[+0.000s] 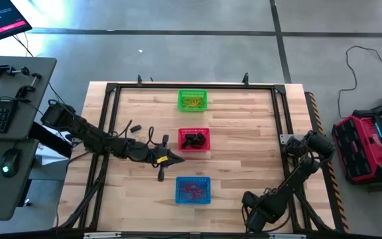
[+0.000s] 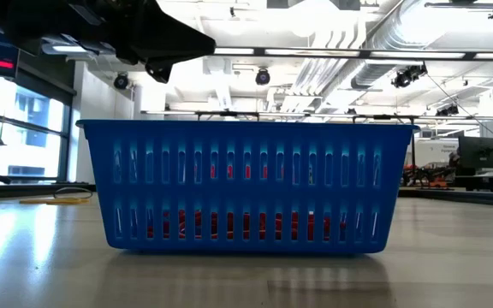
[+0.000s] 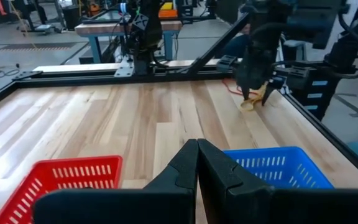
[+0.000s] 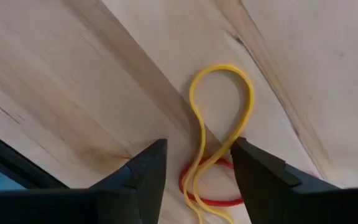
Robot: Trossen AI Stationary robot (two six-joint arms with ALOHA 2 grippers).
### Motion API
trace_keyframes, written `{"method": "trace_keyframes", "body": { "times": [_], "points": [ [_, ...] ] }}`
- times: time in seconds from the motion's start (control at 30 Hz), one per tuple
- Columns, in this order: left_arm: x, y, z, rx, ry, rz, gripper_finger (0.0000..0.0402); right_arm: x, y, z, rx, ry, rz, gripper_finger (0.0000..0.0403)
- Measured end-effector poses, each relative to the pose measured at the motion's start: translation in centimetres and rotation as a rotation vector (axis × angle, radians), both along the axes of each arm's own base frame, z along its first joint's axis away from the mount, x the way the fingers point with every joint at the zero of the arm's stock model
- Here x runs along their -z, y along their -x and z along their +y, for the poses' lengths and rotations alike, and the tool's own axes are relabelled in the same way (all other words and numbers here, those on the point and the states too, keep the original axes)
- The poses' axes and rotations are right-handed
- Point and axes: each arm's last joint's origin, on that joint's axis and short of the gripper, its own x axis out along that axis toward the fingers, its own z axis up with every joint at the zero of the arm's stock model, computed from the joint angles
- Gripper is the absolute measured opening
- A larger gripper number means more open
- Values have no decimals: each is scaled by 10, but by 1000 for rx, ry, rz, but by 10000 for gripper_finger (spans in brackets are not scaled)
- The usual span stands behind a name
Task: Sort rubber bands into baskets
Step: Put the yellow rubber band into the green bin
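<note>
overhead looks straight down on the whole surface (image 1: 244, 153); low camera sits right against the blue basket (image 2: 246, 184), shared with left wrist.

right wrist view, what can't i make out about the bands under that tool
- Yellow band: its lower end runs off the right wrist picture's bottom edge.
- Red band: partly covered by the yellow one and the open right tool.
- High view: both bands hidden under the right arm.
- Low view: both bands are out of frame.

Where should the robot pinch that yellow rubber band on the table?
Probably at the narrow waist of the yellow rubber band, coming straight down. It lies flat on the table, its strands closest there, just ahead of the open right gripper.
</note>
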Motion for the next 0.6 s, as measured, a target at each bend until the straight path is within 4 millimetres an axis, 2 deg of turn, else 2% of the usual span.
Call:
{"method": "trace_keyframes", "body": {
  "times": [0.13,0.23,0.47,0.6],
  "points": [
    [1,0,-1,3,-2,6,0,2,1,-1,22,1,0,161],
    [1,0,-1,3,-2,7,0,3,2,-3,19,13,0,137],
    [1,0,-1,4,-1,6,0,3,1,-3,-37,30,-23,18],
    [-2,1,-4,20,-12,-17,0,-4,-3,-4,-66,69,-27,12]
  ]
}}
